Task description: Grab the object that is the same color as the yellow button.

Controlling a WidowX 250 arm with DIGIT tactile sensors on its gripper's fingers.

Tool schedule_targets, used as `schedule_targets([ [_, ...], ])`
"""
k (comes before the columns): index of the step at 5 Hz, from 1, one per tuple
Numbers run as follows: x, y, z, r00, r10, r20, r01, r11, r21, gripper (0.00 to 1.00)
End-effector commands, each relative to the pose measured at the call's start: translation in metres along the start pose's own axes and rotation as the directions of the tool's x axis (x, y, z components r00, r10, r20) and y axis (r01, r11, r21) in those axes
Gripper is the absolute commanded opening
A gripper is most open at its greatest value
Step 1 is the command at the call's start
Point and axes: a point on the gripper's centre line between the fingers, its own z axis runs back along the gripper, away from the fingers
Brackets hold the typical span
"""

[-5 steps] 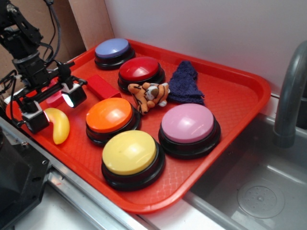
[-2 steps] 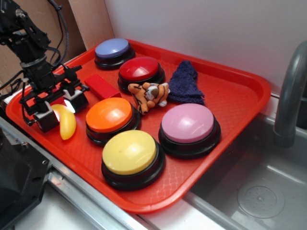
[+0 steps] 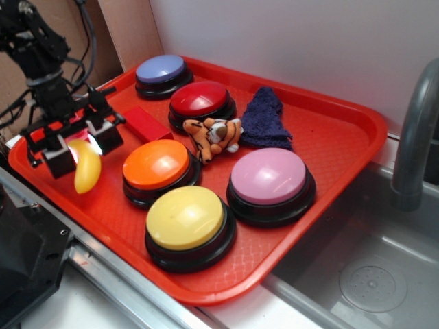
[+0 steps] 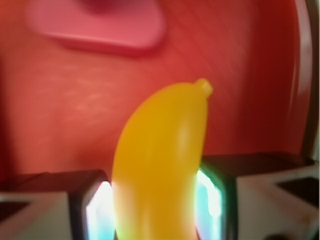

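At the left end of the red tray [image 3: 329, 130], left of the orange button [image 3: 156, 164], the pincer [image 3: 77, 145] is closed on the toy banana [image 3: 86, 166], one finger on each side of the fruit's upper part. The banana hangs with its lower end pointing down toward the tray floor; whether that tip touches the tray cannot be told from the exterior view. In the wrist view the banana [image 4: 160, 160] stands between the two pads [image 4: 97, 215], both pressed against its sides, with its stem tip pointing away over the red tray surface. A blurred pink object [image 4: 97, 22] lies beyond it in that view; in the exterior view a red block [image 3: 145, 123] sits behind and to the left of the orange button, just right of the pincer.

The yellow button [image 3: 187, 221] stands just in front of the orange button, near the tray's front rim, well apart from the banana. The pink button [image 3: 269, 179] is to the right of the orange button. Behind the orange button lies a small plush tiger [image 3: 212, 135], touching a dark blue cloth [image 3: 266, 120] on its right. The red button [image 3: 200, 101] sits behind the tiger, and the blue button [image 3: 161, 71] is farther back, beside the red one. A grey faucet [image 3: 415, 137] rises over the sink [image 3: 370, 274], right of the tray.
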Motion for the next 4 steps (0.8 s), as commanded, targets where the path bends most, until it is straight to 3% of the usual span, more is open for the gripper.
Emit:
schedule_targets([
  [1,0.01,-0.015,0.061,0.941,-0.332,0.068,0.333,0.943,-0.009,0.0],
  [2,-0.01,-0.028,0.088,0.826,-0.557,0.088,0.558,0.83,0.006,0.0],
  [4,-0.034,-0.035,0.108,0.526,-0.849,0.04,0.85,0.527,0.011,0.0],
])
